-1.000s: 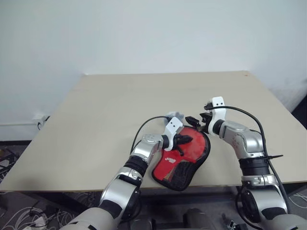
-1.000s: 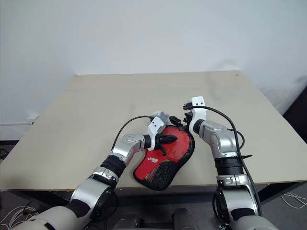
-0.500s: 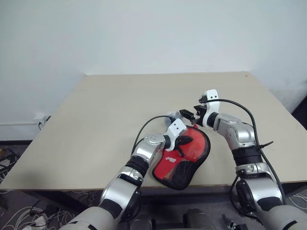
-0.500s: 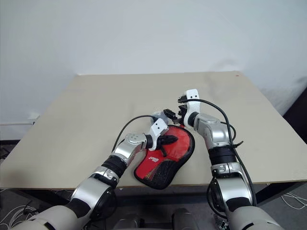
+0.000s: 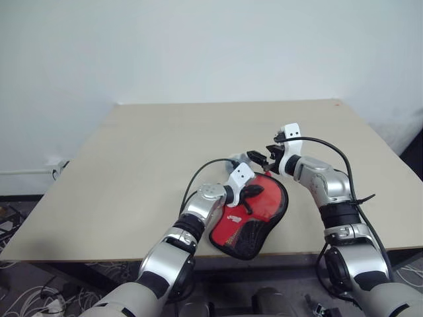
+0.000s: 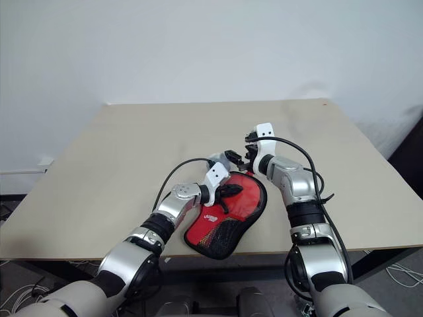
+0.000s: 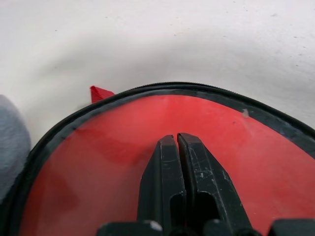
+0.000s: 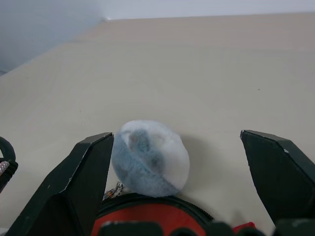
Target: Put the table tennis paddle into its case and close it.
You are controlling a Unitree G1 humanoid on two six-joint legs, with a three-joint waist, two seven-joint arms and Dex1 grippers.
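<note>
The case (image 5: 254, 212) lies flat near the table's front edge, red side up, with its black mesh patch and white logo toward me. My left gripper (image 5: 254, 192) is shut, its fingertips (image 7: 176, 142) resting on the case's red top. My right gripper (image 5: 262, 158) stands open just above the case's far edge. A grey-white fluffy ball (image 8: 150, 157) sits between its fingers, untouched by them. The table tennis paddle is hidden.
The beige table (image 5: 145, 152) stretches far behind and to the left of the case. A small red tab (image 7: 101, 92) sticks out at the case's rim. A white wall rises behind the table, and cables lie on the floor at the left.
My right gripper moved left and a little away from me, coming over the fluffy ball, and has held still since. My left gripper stayed on the case, turning slightly.
</note>
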